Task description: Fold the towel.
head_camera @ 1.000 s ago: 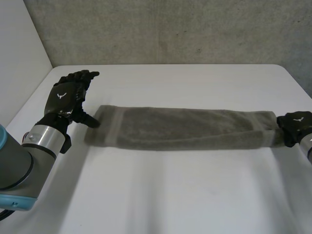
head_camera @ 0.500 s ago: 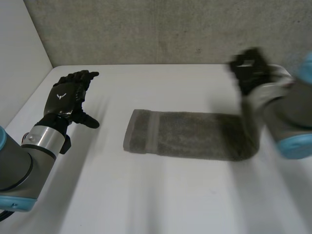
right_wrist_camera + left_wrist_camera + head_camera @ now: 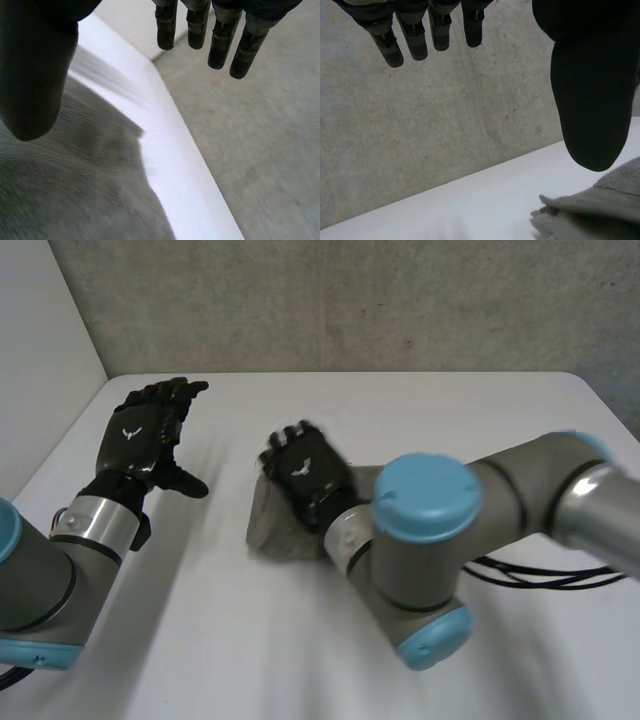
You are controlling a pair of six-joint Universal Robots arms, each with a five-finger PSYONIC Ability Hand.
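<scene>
The towel [image 3: 272, 528] sits near the middle of the white table [image 3: 200, 640] as a short, thick grey bundle. Only the end nearer the left arm is visible, because the rest runs under the right hand [image 3: 305, 472] and the bulky right arm [image 3: 430, 540] crossing over it. The left wrist view shows that end in more than one layer, one edge lying on another, so I'd say it is already doubled over.

The right hand is in the air above the bundle, palm down. In its own wrist view the fingers [image 3: 220, 40] are straight and spread well away from the thumb, with grey cloth under the palm and nothing pinched. It looks like a hand that has let go of the cloth, not one that grips it.

The left hand [image 3: 140, 435] is off to the side, well apart from the towel and raised over bare table. Its fingers are stretched out, the thumb is wide of them, and it holds nothing.

By my reckoning the main fold is made and the task is near its end. What's left is small — the right hand needs to move out of the way, and then the edges can be checked. From here I can't tell whether the far end lines up or whether the layers lie flat, since the arm hides that part. If they have bunched or slid askew, they will want smoothing or one more tidy fold.
</scene>
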